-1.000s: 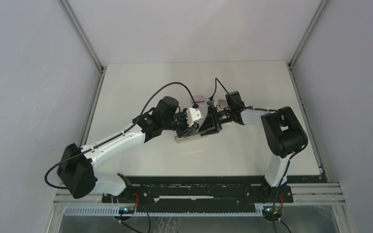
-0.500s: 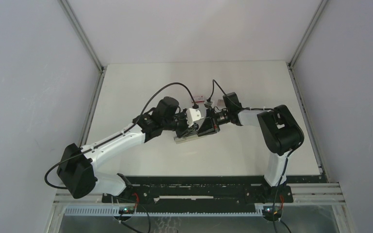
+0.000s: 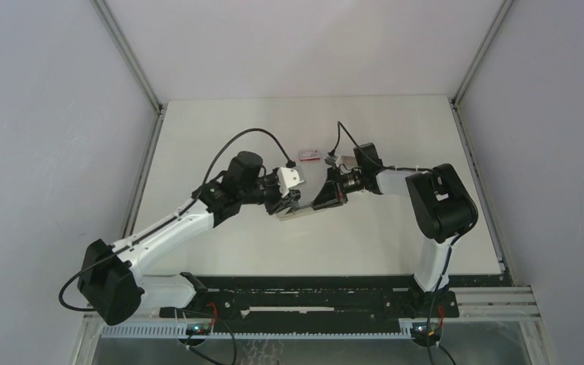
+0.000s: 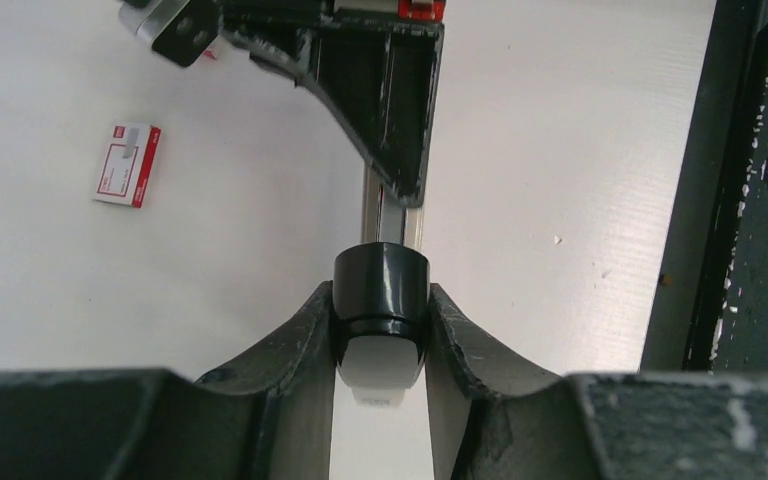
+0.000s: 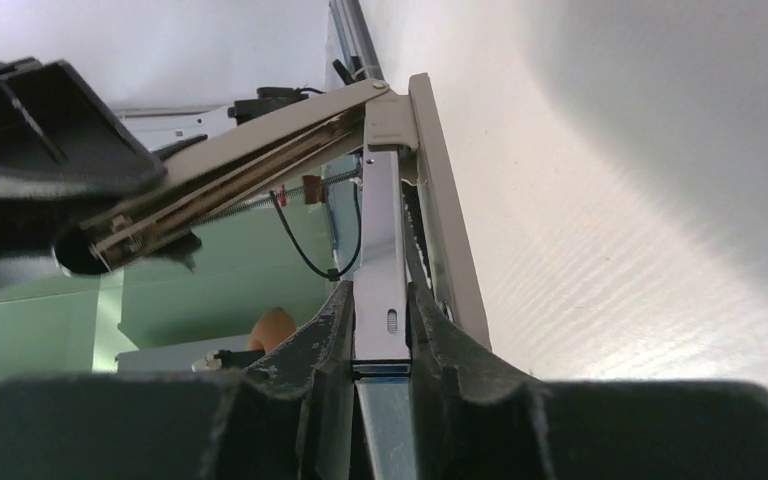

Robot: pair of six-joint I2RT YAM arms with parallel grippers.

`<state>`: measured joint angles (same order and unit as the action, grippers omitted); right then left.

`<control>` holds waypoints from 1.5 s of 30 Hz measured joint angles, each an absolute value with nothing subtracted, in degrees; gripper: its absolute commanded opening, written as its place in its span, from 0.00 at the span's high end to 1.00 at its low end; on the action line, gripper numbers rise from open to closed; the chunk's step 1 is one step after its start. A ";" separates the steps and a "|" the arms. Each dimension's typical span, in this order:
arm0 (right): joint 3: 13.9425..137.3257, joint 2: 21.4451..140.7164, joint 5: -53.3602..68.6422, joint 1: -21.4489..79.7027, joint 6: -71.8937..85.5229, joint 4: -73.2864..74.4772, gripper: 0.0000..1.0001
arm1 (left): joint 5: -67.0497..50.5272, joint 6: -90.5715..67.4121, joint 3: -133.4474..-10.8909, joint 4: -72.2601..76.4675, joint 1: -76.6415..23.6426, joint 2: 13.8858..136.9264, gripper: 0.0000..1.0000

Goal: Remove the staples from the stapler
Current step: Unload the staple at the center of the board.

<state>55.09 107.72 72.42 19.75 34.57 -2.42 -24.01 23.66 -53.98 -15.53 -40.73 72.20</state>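
- Since the earlier frames, the left arm has drawn back leftward. The stapler (image 3: 302, 213) lies opened between the two wrists, and the right arm shows little change.
- Left jaws: closed on a black-capped white end piece (image 4: 380, 300), apparently the front of the hinged cover (image 5: 250, 150).
- Right jaws: closed on the bright steel magazine channel (image 5: 381, 260), pinning it low over the desk (image 3: 395, 243).
- Staples: no strip discernible in any view; if present, judged to be in that channel.
- Risk: the smooth, rounded cap could slip from the left jaws, and the coiled spring (image 5: 310, 188) would snap the cover shut.
- Risk: over-pulling could strain the hinge or drag the base.
- Risk: thin, brittle strips could break or scatter across the matte white desk.
- Red-and-white box (image 4: 127, 165): flat cardboard, lying well apart.
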 measured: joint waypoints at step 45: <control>55.66 103.88 68.95 15.11 25.30 5.41 1.00 | -5.61 42.63 -29.91 -17.28 -28.45 62.00 0.38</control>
